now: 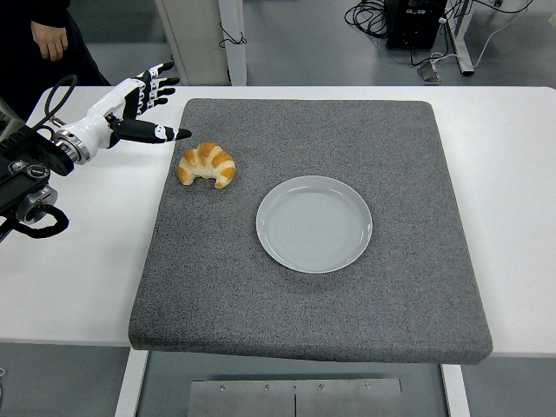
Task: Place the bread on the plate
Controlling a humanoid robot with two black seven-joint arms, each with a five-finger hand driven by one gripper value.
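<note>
the golden-brown crescent croissant [207, 165] lies bare on the grey felt mat [347, 304], well left of the empty pale grey round plate [314, 223], so nothing has been lifted yet. the white-and-black left hand [130, 109] hovers over the white counter [78, 261] just beyond the bread, fingers [161, 133] spread and holding nothing, likely poised to reach in

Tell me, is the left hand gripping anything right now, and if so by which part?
Nothing is held. The left hand is open, fingers spread, left of and apart from the croissant, which lies on the grey mat.
</note>
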